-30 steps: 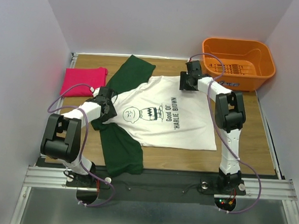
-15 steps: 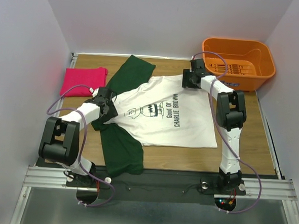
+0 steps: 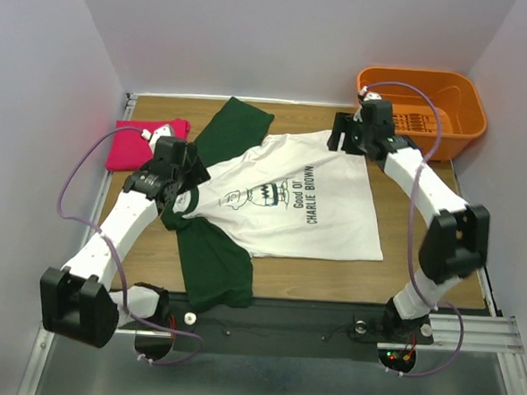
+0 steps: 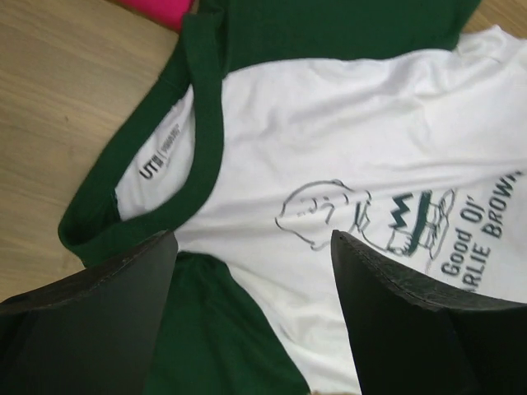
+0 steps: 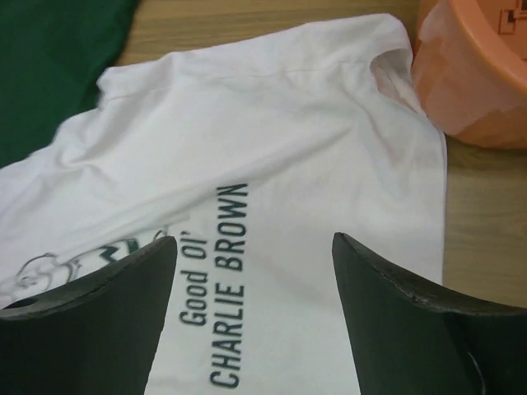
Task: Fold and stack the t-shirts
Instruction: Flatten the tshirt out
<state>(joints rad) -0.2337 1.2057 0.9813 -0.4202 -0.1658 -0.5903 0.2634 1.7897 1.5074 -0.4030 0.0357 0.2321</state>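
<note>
The white t-shirt (image 3: 290,204) with dark green sleeves and the Charlie Brown print lies spread flat on the wooden table, collar to the left, hem to the right. The pink-red t-shirt (image 3: 128,140) sits folded at the back left. Raised over the collar and near green sleeve is my left gripper (image 3: 180,170), open, with nothing between its fingers (image 4: 99,329). My right gripper (image 3: 349,140) hovers above the shirt's far hem corner, also open and empty. In the right wrist view the print (image 5: 218,288) lies below the spread fingers (image 5: 403,329).
An orange plastic basket (image 3: 466,111) stands at the back right corner, close to the right arm. White walls enclose the table on three sides. Bare wood (image 3: 432,226) lies right of the shirt's hem.
Both grippers have let go of the shirt, opened wider and lifted off it. The left arm swung up and back; the right arm moved toward the basket. The shirt still lies creased.
</note>
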